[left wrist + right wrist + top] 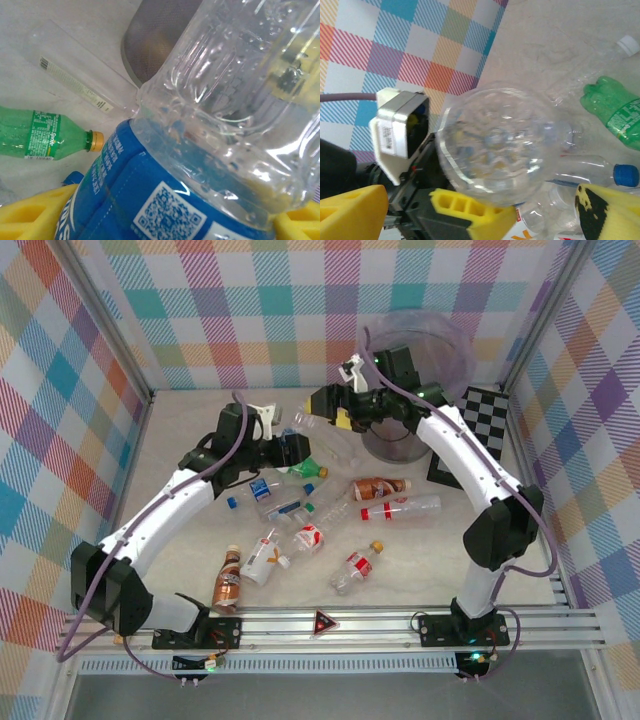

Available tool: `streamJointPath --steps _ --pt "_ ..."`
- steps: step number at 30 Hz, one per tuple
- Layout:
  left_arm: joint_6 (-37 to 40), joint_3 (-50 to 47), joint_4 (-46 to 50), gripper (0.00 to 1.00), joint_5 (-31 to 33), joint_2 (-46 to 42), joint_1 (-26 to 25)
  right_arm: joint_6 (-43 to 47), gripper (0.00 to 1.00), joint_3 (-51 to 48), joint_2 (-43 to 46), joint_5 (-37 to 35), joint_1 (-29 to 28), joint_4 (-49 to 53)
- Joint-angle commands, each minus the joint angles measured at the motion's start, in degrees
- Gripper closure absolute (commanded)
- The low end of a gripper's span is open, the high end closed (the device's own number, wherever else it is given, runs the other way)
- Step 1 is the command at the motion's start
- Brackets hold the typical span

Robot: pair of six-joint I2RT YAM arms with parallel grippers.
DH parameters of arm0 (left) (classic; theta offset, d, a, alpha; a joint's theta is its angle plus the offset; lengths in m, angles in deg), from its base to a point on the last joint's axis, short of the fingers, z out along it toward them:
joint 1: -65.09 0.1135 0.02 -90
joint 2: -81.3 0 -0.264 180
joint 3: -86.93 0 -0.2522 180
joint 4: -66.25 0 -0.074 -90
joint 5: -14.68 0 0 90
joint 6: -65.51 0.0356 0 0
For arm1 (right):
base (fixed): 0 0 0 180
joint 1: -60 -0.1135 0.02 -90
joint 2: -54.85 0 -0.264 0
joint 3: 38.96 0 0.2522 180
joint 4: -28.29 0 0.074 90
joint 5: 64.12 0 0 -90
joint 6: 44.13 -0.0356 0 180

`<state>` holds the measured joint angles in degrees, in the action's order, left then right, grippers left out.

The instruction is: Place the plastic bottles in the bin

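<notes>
Well, the left claw (297, 446) is clamped on a blue-labelled bottle (225, 100), its base facing the right claw (345, 418), fingers wide apart. The bin (452, 348) stands just behind that claw, contents unclear. Other bottles (380, 487) lie on the desk (450, 560) beneath.

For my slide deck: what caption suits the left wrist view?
Left gripper clamps a clear blue-labelled bottle; a green bottle lies on the table behind.

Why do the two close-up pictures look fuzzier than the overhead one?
Left wrist view: the blue-labelled bottle sits very close to the lens, soft and full of glints; the green bottle behind reads sharper. Right wrist view: a clear bottle's base blurs likewise. Top view: even light, crisp.
</notes>
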<state>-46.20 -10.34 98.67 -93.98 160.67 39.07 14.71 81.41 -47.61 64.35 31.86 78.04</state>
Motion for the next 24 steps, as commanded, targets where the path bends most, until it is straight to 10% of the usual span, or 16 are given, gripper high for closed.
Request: streamJointPath --steps 1,7,18,24 --pt "-0.84 2.67 -2.27 0.67 -1.60 0.97 -0.59 -0.78 0.04 1.53 -1.28 2.44 -1.21 -2.27" --pt "-0.63 3.51 -4.38 0.67 -2.65 1.29 -1.04 -0.66 0.06 3.61 -4.62 1.33 -1.31 -0.87" --pt "-0.52 3.23 -4.08 0.63 -1.38 0.77 -1.06 0.44 0.39 6.45 -5.59 -1.53 -1.21 0.55" --pt "0.39 3.49 -0.71 0.03 -0.46 -0.81 -1.12 4.14 0.42 10.78 -5.23 -6.11 -1.13 3.24"
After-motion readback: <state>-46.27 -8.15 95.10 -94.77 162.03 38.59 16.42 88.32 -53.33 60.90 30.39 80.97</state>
